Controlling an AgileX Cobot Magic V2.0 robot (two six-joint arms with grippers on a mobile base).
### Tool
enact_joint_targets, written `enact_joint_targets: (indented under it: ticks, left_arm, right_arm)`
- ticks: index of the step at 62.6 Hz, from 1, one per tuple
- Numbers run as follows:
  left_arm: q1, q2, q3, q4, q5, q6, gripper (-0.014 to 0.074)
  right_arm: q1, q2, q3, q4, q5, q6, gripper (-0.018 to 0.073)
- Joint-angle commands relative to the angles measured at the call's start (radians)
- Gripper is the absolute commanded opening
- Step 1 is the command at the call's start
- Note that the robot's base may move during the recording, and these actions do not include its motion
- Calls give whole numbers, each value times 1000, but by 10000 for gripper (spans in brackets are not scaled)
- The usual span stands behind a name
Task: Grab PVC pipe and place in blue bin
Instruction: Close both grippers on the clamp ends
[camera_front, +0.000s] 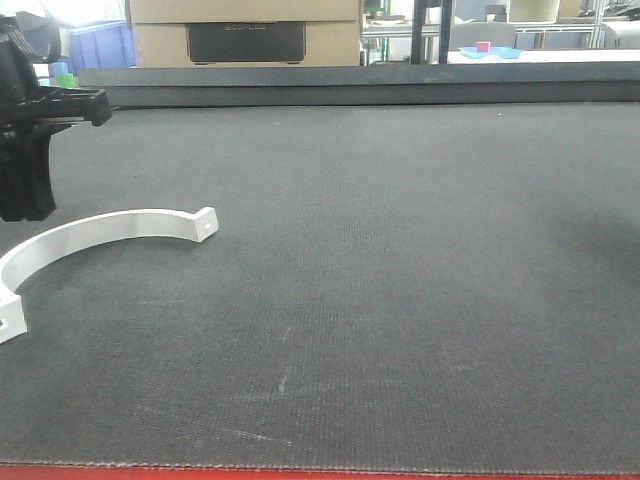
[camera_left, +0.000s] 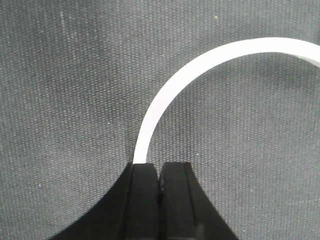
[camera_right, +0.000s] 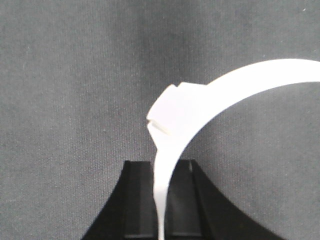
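One PVC pipe (camera_front: 110, 228) lies flat on the mat (camera_front: 400, 300), beneath the left gripper (camera_front: 27, 200). Left wrist view: jaws pressed together, empty, pipe curving away from their tips. Right wrist view: the right gripper (camera_right: 162, 200) apparently clamps a second pipe (camera_right: 200, 100). Binning not yet done.

A PVC pipe (camera_front: 110, 228) lies on the mat (camera_front: 400, 300) at near left, one end tab toward the middle and the other at the left edge, nearest the camera. The left arm (camera_front: 22, 160) stands just behind it at far left. In the wrist view, the left gripper (camera_left: 160, 167), fingers pressed together, sits at the pipe's end, and the arc curves away to the right. A second PVC pipe (camera_right: 180, 115) runs between the clamped fingers of the right gripper (camera_right: 162, 170), above the mat. Beyond the mat's far edge, a box (camera_front: 245, 30) sits centre-left and crates (camera_front: 100, 45) far left.
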Motion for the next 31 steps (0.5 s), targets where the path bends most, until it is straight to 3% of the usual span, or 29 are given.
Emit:
enact_joint_targets:
  ticks: [1, 9, 23, 31]
  left_arm:
    - [-5, 4, -6, 0, -7, -20, -111]
    - [-5, 14, -3, 0, -7, -23, -67]
    - [-5, 33, 38, 0, -21, -25, 216]
    - [-5, 33, 84, 0, -49, -25, 235]
  right_arm:
    - [0, -9, 3, -4, -9, -4, -168]
    - [0, -9, 3, -4, -19, -4, -168]
    - [0, -9, 7, -4, -21, -6, -168]
    - [0, -9, 22, -4, -35, -6, -168]
